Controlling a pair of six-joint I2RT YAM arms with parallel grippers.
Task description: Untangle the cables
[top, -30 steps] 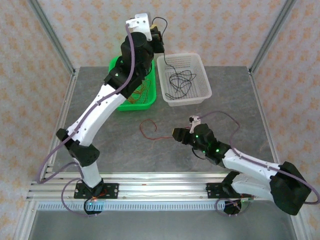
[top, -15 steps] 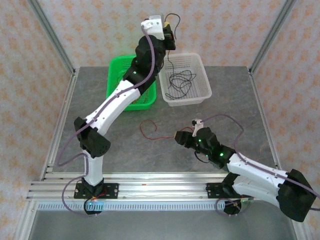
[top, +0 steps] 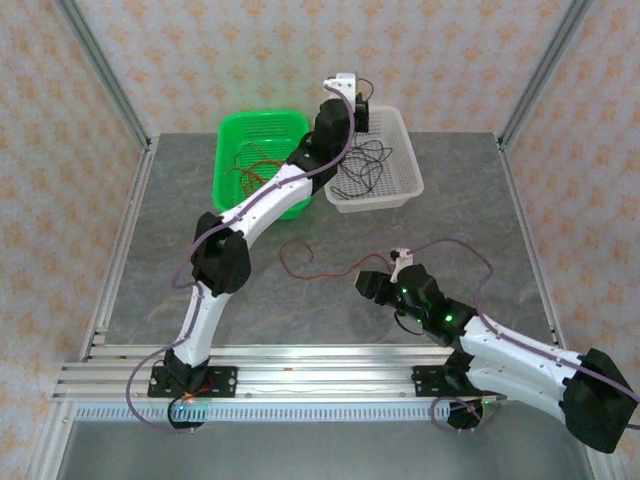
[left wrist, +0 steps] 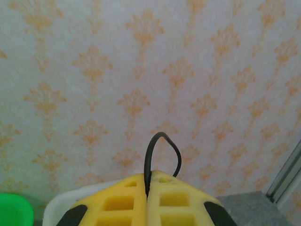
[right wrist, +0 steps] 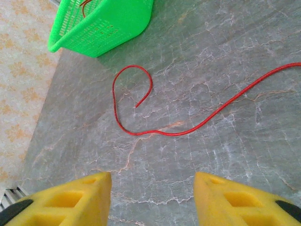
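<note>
Right gripper (top: 364, 284), yellow foam pads on a white-and-black arm: at 5 o'clock on the table, tilted down toward the grey marbled tabletop (top: 460, 215), jaws parted, nothing between them; its two pads (right wrist: 70, 200) stand well apart over bare stone. Thin red cable (top: 283, 262), one piece: flat on the tabletop near the middle, just past the right gripper toward 11 o'clock, untouched; the wrist view shows it (right wrist: 155, 133) curled into a hook at its left end and running off toward 3 o'clock. Green plastic mesh basket (top: 236, 130): at 11 o'clock, holding a loose tangle of red wires (top: 255, 165). White plastic mesh basket (top: 412, 172): at 1 o'clock, just beside the green one, holding a curly heap of black wires (top: 362, 165). Left gripper (top: 362, 106): farthest out, at 12 o'clock, raised over the white basket's far left corner, clenched on a thin black cable (left wrist: 149, 157), a short loop of which arches up out of the closed yellow pads (left wrist: 117, 202); whether that cable reaches the heap below cannot be told.
</note>
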